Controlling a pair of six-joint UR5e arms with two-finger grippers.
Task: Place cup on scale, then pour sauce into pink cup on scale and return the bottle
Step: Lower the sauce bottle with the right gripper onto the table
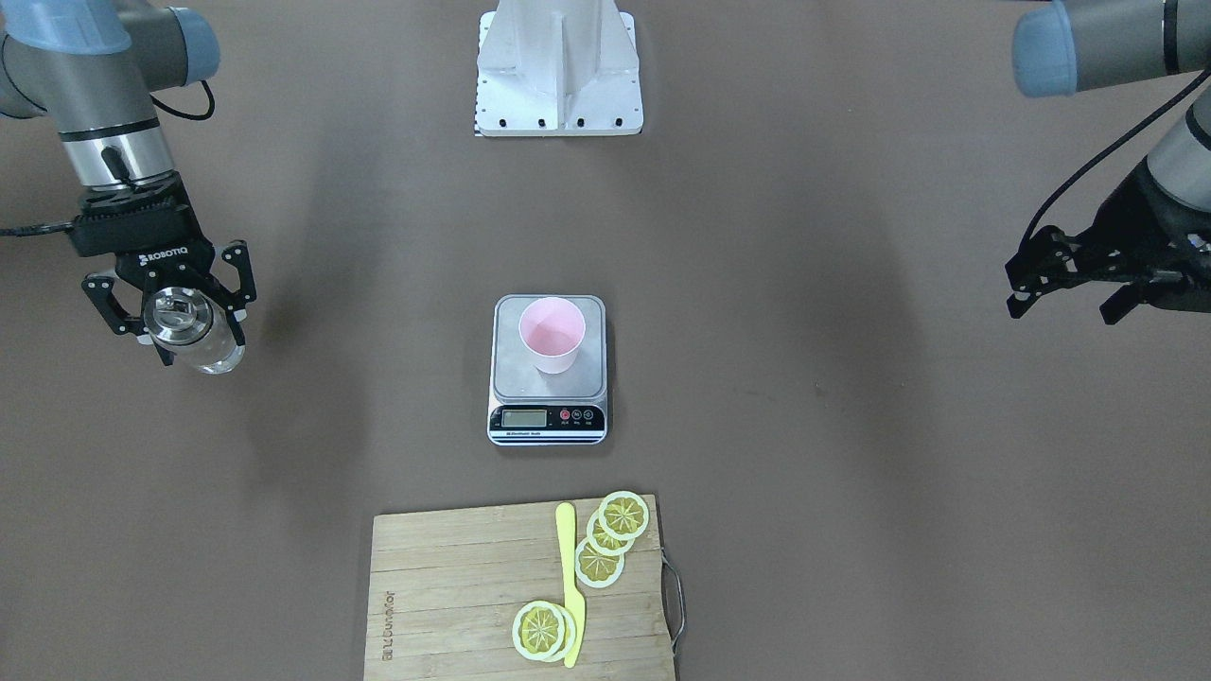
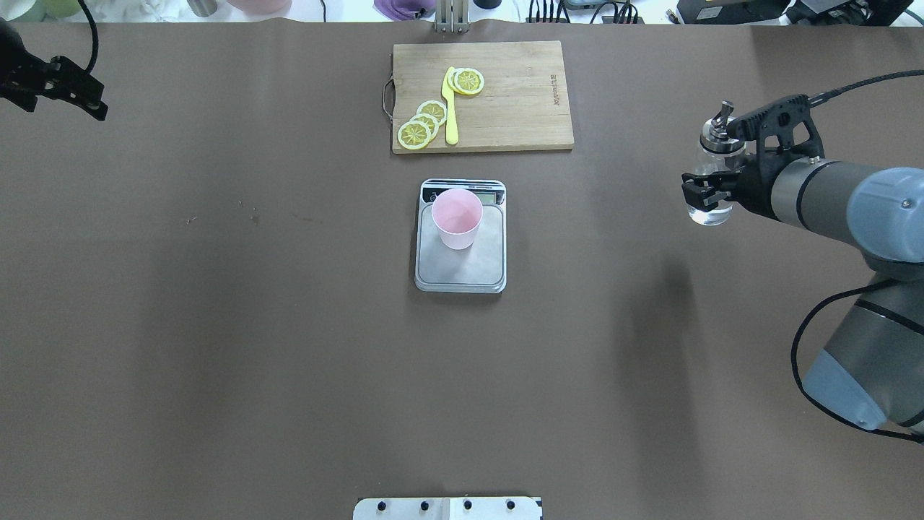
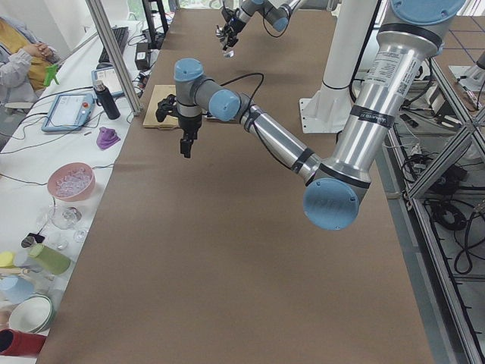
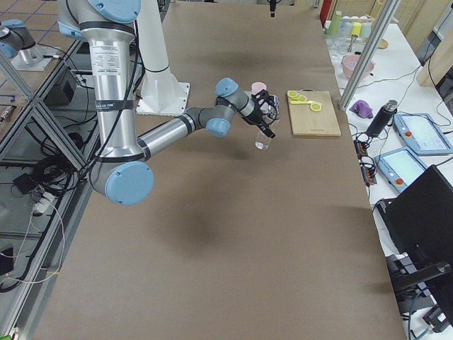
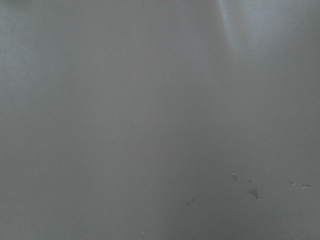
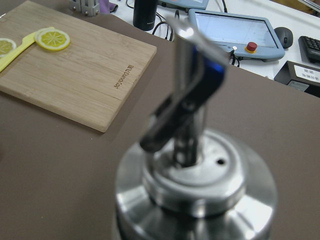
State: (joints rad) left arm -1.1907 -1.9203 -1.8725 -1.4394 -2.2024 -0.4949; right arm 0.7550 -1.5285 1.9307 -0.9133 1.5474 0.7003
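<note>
**Cup and scale.** The cup stands upright on the scale, toward the far side of the platform and close to the display. The first step is judged complete. The cup's inside looks dry, though a colourless liquid would be hard to see from above.

**Right hand**. It is clenched on the bottle, with its fingers on the glass body and the metal pourer uppermost. The bottle is upright, lifted clear of the surface and well to the right of the scale. The level of the sauce cannot be read.

**Left hand**. It is released and holds nothing, well off to the left and clear of the work.

**Step in hand, as judged.** The bottle is being carried away from the cup, to be put back.

**Recommendations.**
- Hold the bottle upright until it is set down.
- The right wrist view shows the pourer close and blurred, and its opening side is unclear.
- Stay clear of the board beyond the scale.
</note>
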